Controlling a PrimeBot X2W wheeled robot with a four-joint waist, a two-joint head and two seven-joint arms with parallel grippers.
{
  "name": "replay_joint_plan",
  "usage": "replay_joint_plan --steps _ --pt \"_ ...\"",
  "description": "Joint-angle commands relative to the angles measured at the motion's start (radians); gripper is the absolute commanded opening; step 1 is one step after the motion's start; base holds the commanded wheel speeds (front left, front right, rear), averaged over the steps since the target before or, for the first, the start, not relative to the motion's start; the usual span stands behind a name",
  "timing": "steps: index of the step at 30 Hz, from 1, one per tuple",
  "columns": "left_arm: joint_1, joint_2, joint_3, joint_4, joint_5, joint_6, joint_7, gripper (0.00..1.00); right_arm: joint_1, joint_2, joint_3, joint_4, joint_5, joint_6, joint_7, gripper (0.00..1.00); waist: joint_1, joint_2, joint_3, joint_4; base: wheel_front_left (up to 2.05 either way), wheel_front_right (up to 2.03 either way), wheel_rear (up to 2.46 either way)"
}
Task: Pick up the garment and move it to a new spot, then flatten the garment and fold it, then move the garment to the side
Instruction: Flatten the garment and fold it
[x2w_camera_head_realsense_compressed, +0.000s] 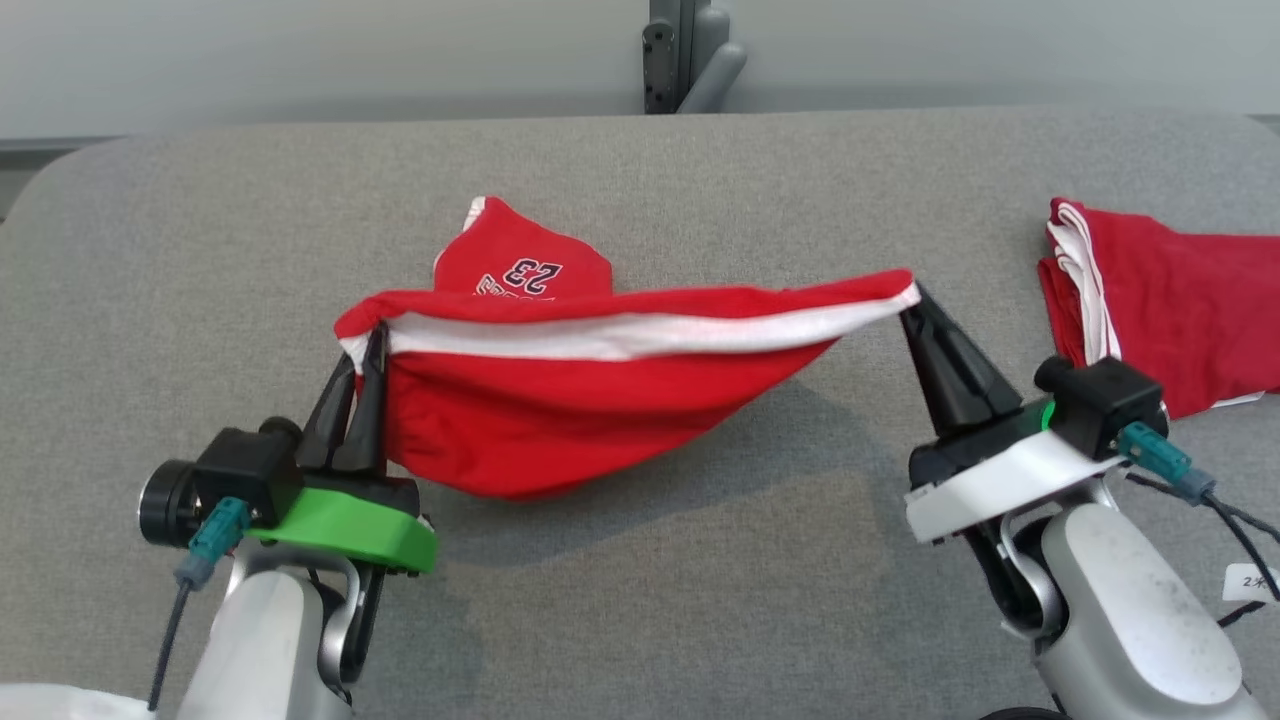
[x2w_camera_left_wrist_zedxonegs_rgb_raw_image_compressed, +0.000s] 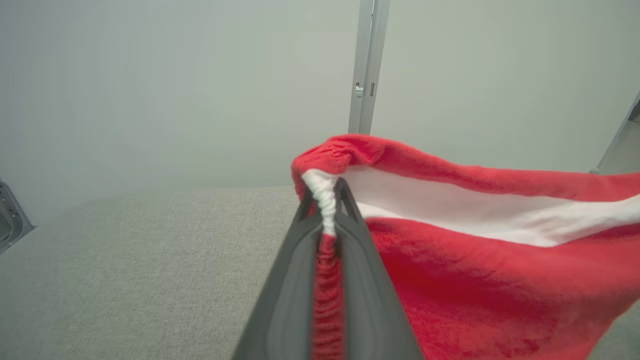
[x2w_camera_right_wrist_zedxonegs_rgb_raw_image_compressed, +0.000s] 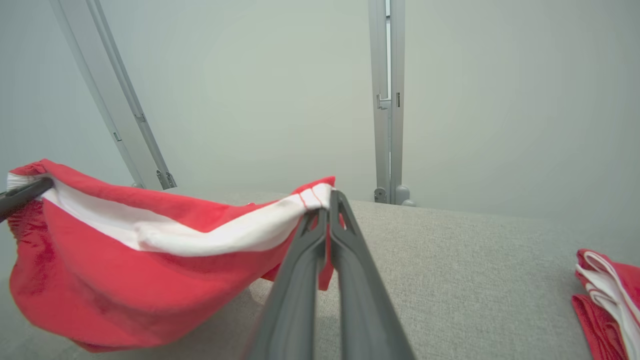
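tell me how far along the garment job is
Done: the pickup. The left pincer and right pincer are each shut on the white-banded edge of the red garment, which sags between them, mostly off the grey table. In hand: carrying it to a new spot. Left: flattening, folding, moving it aside, perhaps by the folded red pile.

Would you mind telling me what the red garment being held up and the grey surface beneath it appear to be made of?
The red garment looks like a soft, matte knit, perhaps cotton jersey: it sags in the middle and bunches where it is pinched. The grey surface looks like a woven or felt-like textile covering: speckled, matte, without glare.
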Motion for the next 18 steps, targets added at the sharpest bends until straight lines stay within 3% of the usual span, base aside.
replay_joint_plan --steps 1,5,10,14,18 --pt "-0.02 0.02 -0.016 0.005 -0.019 -0.002 0.001 0.0 -0.015 -0.005 -0.008 -0.011 0.001 -0.002 0.0 0.0 0.0 0.0 -0.066 0.003 0.0 0.0 0.0" --pt "-0.122 0.143 -0.111 -0.037 -0.132 -0.003 0.021 0.0 -0.08 -0.031 -0.032 -0.067 0.011 -0.002 0.0 0.0 0.0 0.0 -0.09 0.007 0.0 0.0 0.0" --pt "-0.254 0.309 -0.148 -0.183 -0.215 -0.002 0.144 0.0 -0.162 -0.083 -0.053 -0.13 0.024 -0.002 0.0 0.0 0.0 0.0 -0.072 0.016 0.0 0.0 0.0" --pt "-0.352 0.368 -0.15 -0.238 -0.277 -0.001 0.256 0.0 -0.258 -0.133 -0.038 -0.118 0.027 -0.002 0.006 0.0 0.0 0.0 0.008 0.023 0.0 0.0 0.0" --pt "-0.482 0.364 -0.23 -0.205 -0.322 -0.002 0.338 0.0 -0.419 -0.183 0.02 -0.052 0.026 -0.002 0.046 0.0 0.0 0.0 0.15 0.019 0.0 0.0 0.0"
